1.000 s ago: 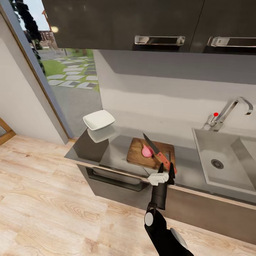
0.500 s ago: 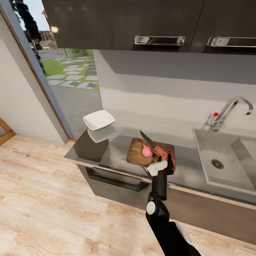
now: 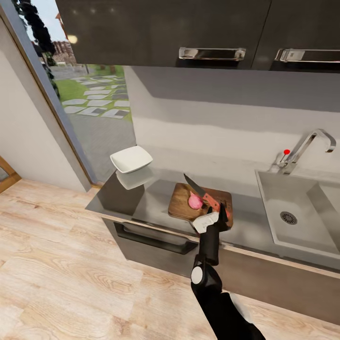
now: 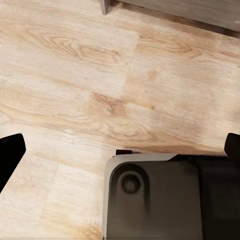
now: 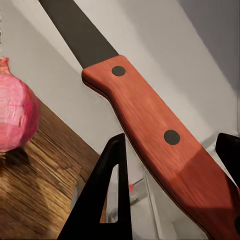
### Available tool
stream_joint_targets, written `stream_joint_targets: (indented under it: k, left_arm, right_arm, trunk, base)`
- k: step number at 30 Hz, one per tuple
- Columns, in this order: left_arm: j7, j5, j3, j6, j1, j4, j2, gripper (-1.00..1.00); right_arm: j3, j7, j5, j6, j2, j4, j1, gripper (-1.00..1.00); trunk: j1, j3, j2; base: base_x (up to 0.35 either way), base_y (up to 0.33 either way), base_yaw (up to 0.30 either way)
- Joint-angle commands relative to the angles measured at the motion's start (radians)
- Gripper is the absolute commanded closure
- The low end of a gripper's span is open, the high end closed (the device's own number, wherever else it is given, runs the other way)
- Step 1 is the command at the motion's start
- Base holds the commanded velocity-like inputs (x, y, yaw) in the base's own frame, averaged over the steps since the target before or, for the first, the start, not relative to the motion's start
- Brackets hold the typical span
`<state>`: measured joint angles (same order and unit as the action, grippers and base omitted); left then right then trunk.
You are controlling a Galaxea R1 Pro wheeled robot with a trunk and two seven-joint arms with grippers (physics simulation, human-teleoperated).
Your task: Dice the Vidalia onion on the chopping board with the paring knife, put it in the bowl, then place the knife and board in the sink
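Right pincer (image 3: pixel 216 210) is clamped on the paring knife (image 3: pixel 204 193) by its red handle, blade angling up and away over the chopping board (image 3: pixel 182 205). The pink onion (image 3: pixel 195 201) sits on the board just beside the pincer, seemingly under the blade. Left pincer (image 4: pixel 120 150) hangs spread wide over the wooden floor (image 4: pixel 75 75).

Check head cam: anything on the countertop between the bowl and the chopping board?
Nothing. In the head view, bare grey countertop separates the white bowl from the chopping board; it carries just the bowl's reflection.
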<state>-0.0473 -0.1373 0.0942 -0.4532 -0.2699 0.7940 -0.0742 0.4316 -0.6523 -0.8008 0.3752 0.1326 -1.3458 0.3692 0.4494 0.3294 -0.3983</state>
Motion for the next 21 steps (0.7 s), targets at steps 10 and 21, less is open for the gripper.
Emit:
stream_joint_targets:
  k: [10, 21]
  left_arm:
    - [-0.002, -0.014, 0.0, -0.005, 0.0, -0.046, -0.003, -1.0]
    - [-0.002, -0.015, -0.001, -0.005, 0.0, -0.069, -0.003, -1.0]
  right_arm:
    - [-0.039, 0.015, -0.006, -0.013, -0.028, 0.005, -0.004, 1.0]
    - [-0.04, 0.015, -0.007, 0.013, -0.034, -0.001, -0.004, 1.0]
  trunk:
    - [0.001, 0.001, -0.002]
    - [0.001, 0.009, -0.002]
  base:
    - [0.0, 0.0, 0.0]
    - [0.0, 0.0, 0.0]
